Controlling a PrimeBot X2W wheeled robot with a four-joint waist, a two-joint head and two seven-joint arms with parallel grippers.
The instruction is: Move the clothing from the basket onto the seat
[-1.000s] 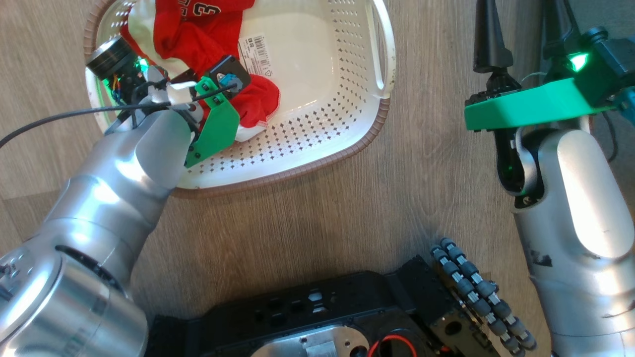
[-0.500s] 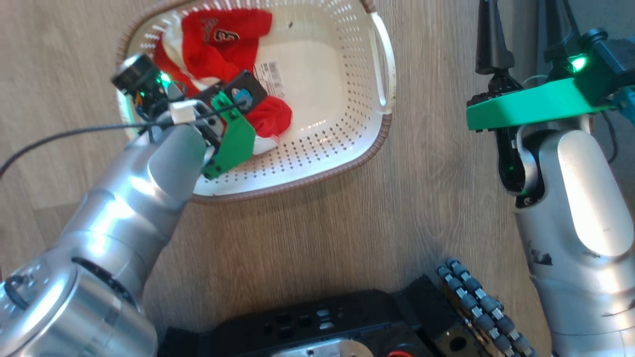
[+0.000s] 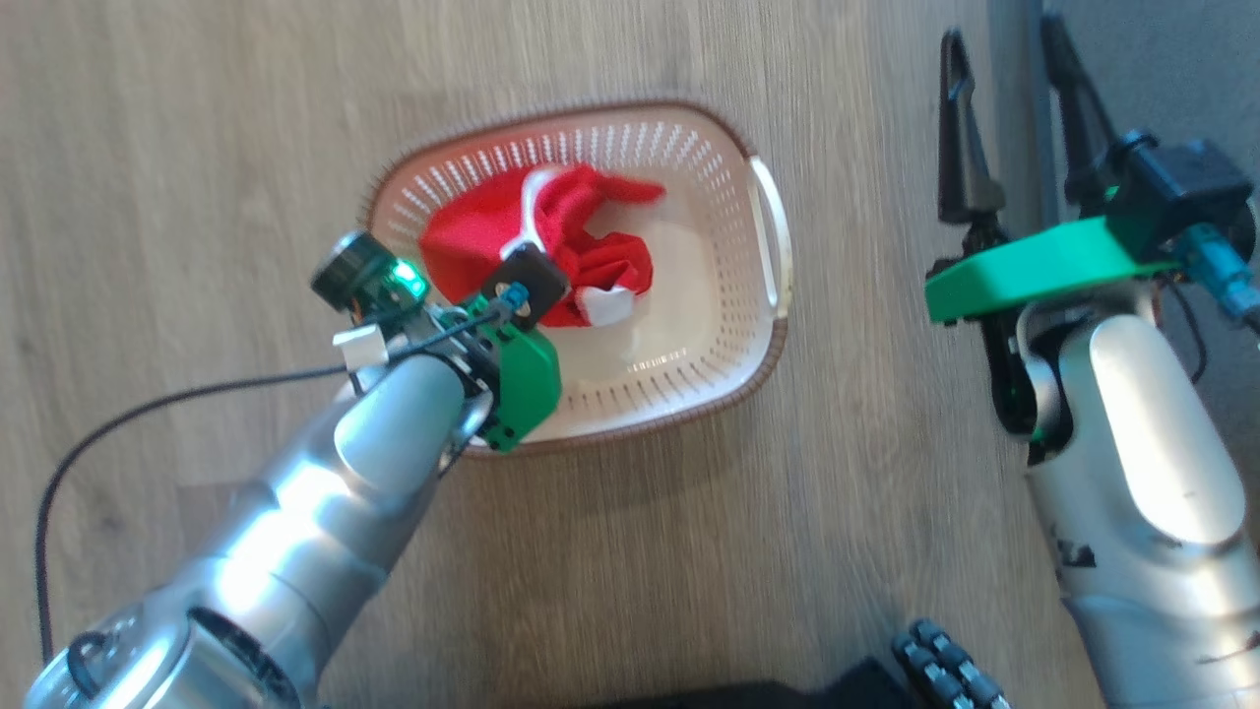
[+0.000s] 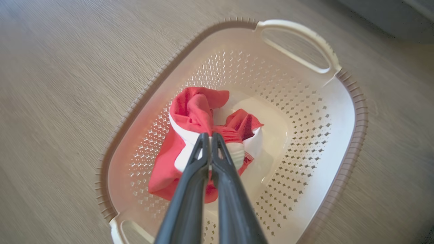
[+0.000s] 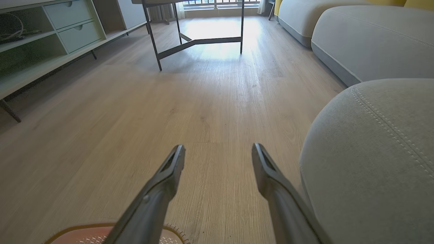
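The cream basket with its brown rim stands on the wooden floor. Inside it lies the clothing, red fabric with white trim, drawn up into a bunch. My left gripper reaches down into the basket and is shut on the top of that bunch. In the head view its wrist mount hides the fingers. My right gripper hangs open and holds nothing, to the right of the basket, between it and the grey seat. The right wrist view shows this gripper over bare floor, with the basket rim at its bottom edge.
The seat's grey edge runs along the head view's top right. My wheeled base is at the bottom. Farther off stand a dark-legged table, a low cabinet and more grey cushions.
The head camera has risen, so the basket looks smaller and more central. The clothing, spread out before, is now gathered up under my shut left gripper. The right gripper stays open.
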